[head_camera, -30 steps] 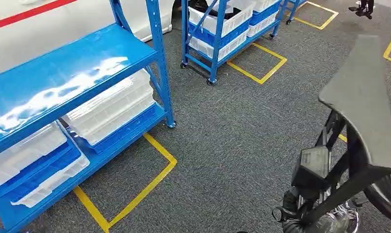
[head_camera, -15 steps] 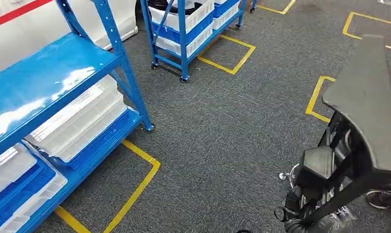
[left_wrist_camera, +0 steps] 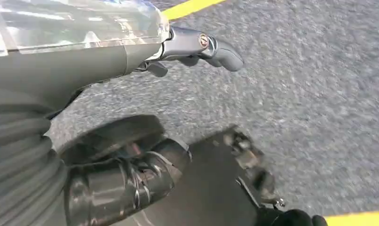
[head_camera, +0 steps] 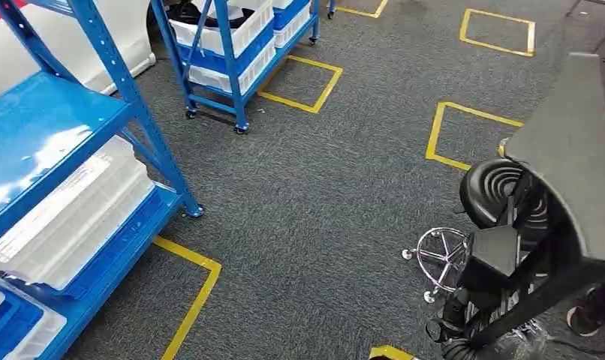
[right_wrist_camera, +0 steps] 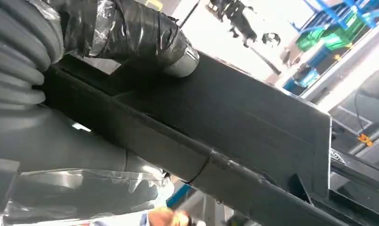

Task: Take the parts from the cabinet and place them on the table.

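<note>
Left to right in the head view: blue cabinet (head_camera: 67,142) at the left edge, white trays (head_camera: 74,214) on its lower shelf over blue bins (head_camera: 14,326); yellow floor tape (head_camera: 191,300) just beside its foot; a second wheeled blue rack (head_camera: 224,45) farther off at the top with more white bins; grey carpet in the middle; a black stool (head_camera: 502,191) with chrome base lower right. The dark flat part (head_camera: 577,157) fills the right side, carried high by the right hand (right_wrist_camera: 131,42), whose fingers are hidden behind the part in the right wrist view, clamped on it. Left hand (left_wrist_camera: 197,44) hangs over the carpet, thumb out, nothing in it; the other fingers can't be made out, so whether they're apart or curled I cannot tell. Step in hand, as I judge it: carrying the part from the cabinet toward the table, table not in sight. To do it well: keep the right-hand clamp firm, hold the panel level and clear of the stool and its base while turning, keep the left arm tucked, and don't release until the table surface is under the part. Risk is the long panel swinging into the stool.
</note>
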